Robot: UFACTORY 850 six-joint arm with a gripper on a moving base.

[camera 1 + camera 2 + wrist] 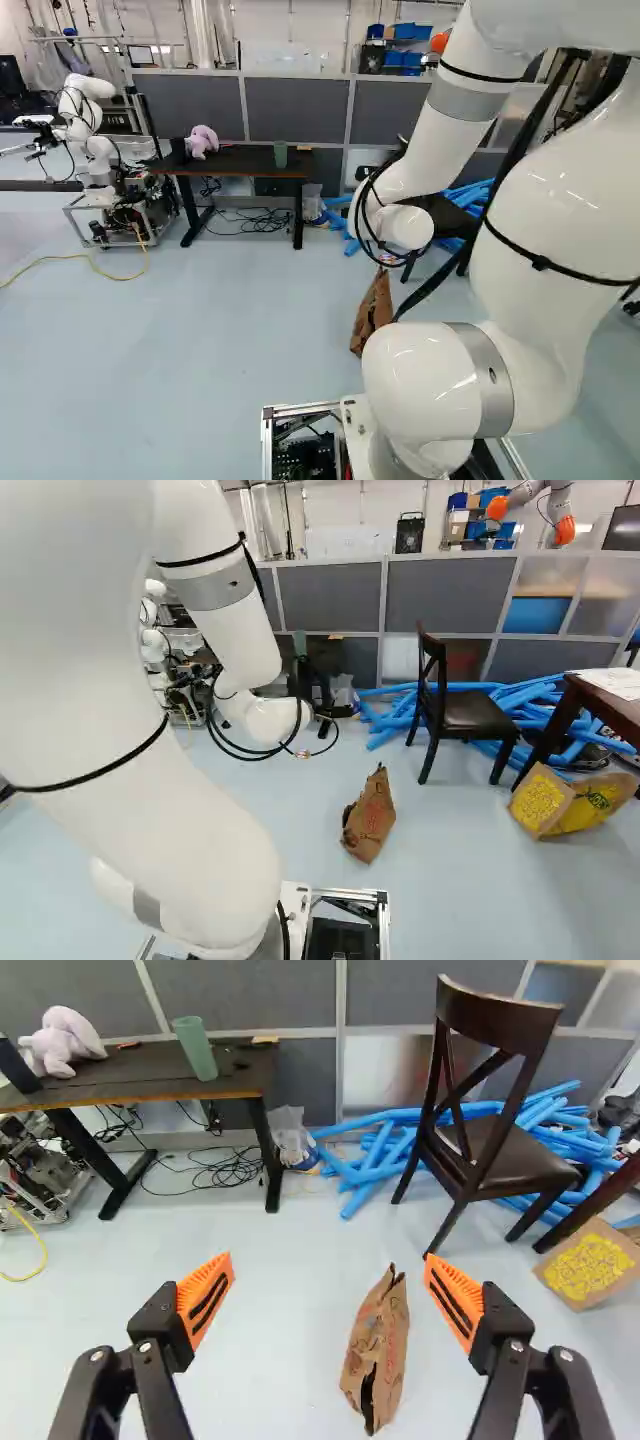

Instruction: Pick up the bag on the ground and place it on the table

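**Brown bag on the floor, jaws open**

The bag (368, 818) sits on the pale blue floor (200, 330), its paper creased and torn. The jaws stand wide apart with nothing gripped, their orange pads (205, 1300) clear of the bag; in the wrist view it shows ahead, in the gap.

Well beyond the bag and to its left is a dark worktop (235, 160) on black legs, bearing a pink plush toy (203, 143) and a green cup (280, 154). Loose black cables (262, 220) lie on the floor beneath it. Farther left from the bag stands another robot (95, 110), with a yellow cable (100, 272) trailing along the floor.

Beyond the bag and to its right is a dark chair (475, 715), with blue tubes (357, 1198) heaped around and behind it. Right of the bag, a printed carton (540, 800) rests by a brown table (600, 705) carrying paper. Grey partitions (395, 103) close off the floor behind everything.
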